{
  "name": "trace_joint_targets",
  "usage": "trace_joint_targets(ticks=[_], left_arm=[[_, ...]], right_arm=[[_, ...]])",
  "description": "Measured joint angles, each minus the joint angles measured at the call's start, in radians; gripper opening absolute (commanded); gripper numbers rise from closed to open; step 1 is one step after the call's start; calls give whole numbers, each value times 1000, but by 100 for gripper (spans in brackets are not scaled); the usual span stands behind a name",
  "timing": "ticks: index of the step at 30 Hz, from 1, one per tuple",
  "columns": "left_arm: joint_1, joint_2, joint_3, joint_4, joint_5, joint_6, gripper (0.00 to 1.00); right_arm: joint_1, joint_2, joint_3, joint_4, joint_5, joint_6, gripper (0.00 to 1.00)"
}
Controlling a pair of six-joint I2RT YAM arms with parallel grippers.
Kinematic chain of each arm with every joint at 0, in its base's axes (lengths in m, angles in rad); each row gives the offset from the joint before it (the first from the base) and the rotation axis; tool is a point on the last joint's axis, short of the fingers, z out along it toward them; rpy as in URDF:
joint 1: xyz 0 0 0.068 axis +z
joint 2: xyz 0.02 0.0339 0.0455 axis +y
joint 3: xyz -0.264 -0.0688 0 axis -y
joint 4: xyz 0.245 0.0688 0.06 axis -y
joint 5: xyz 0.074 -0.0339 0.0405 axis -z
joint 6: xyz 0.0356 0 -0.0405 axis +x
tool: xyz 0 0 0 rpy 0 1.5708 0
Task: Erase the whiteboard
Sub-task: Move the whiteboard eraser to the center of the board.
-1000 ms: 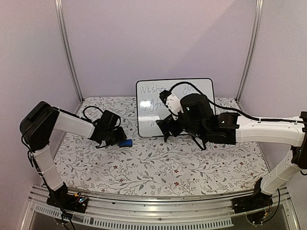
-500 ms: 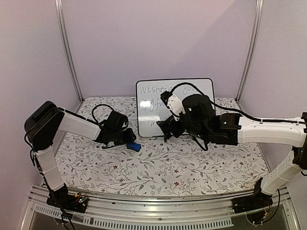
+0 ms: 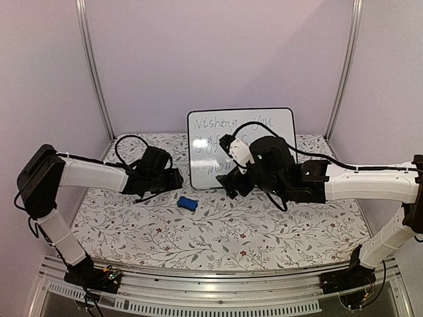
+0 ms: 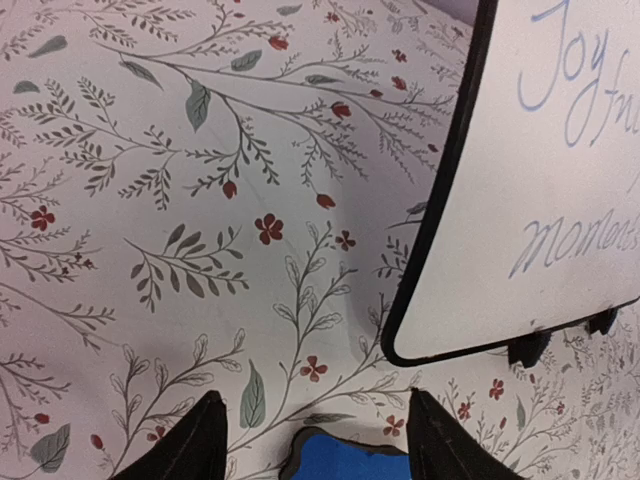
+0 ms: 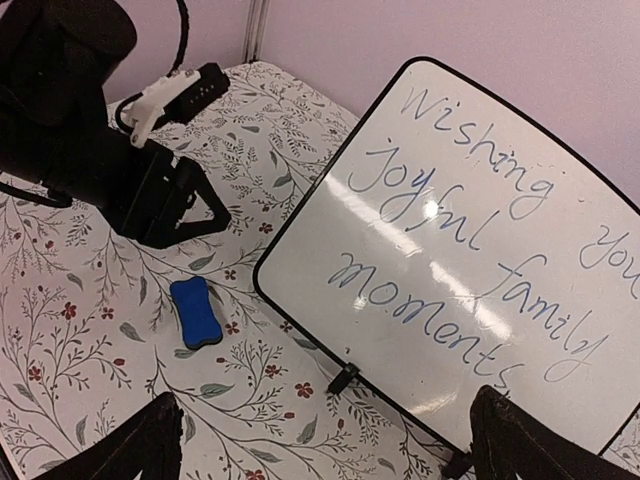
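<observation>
The left arm (image 3: 92,173) reaches from its base along the left side toward the middle of the counter (image 3: 264,231), forearm nearly level. The left hand (image 4: 313,420) sits low over the flowered cover with its fingers (image 4: 205,445) spread apart and gripping nothing. A small blue eraser (image 3: 186,203) lies flat on the counter just ahead of it. In the left wrist view only the eraser's top edge shows between the two fingers, so it seems to be free of them, though contact cannot be ruled out there.

The right arm (image 3: 357,179) stretches in from the right, elbow bent. The right hand (image 5: 327,396) points at the whiteboard (image 5: 450,250) with its fingers wide apart and empty.

The whiteboard stands leaning back on small black feet at the rear middle of the counter, near the back wall. From above, the right arm and its cable cover much of the board's middle and lower part. The right wrist view cuts off the board's right edge.

The handwriting reads "Wishing you joyful family moments", with "you" clipped by the picture's edge in the right wrist view.
</observation>
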Motion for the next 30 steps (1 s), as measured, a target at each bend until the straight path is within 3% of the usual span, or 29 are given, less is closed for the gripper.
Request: trace_joint_targets(ticks=[7, 12, 20, 30], left_arm=[[0, -230, -87, -11, -25, -56, 83], [-8, -331, -211, -27, -3, -99, 98], [-27, -524, -318, -72, 3, -156, 100], [-33, -651, -343, -145, -18, -183, 100]], right_arm=[[-13, 109, 14, -6, 2, 21, 99], [-14, 266, 123, -34, 19, 32, 99], [-17, 490, 317, -93, 66, 45, 99], [-20, 618, 359, -149, 61, 57, 99]])
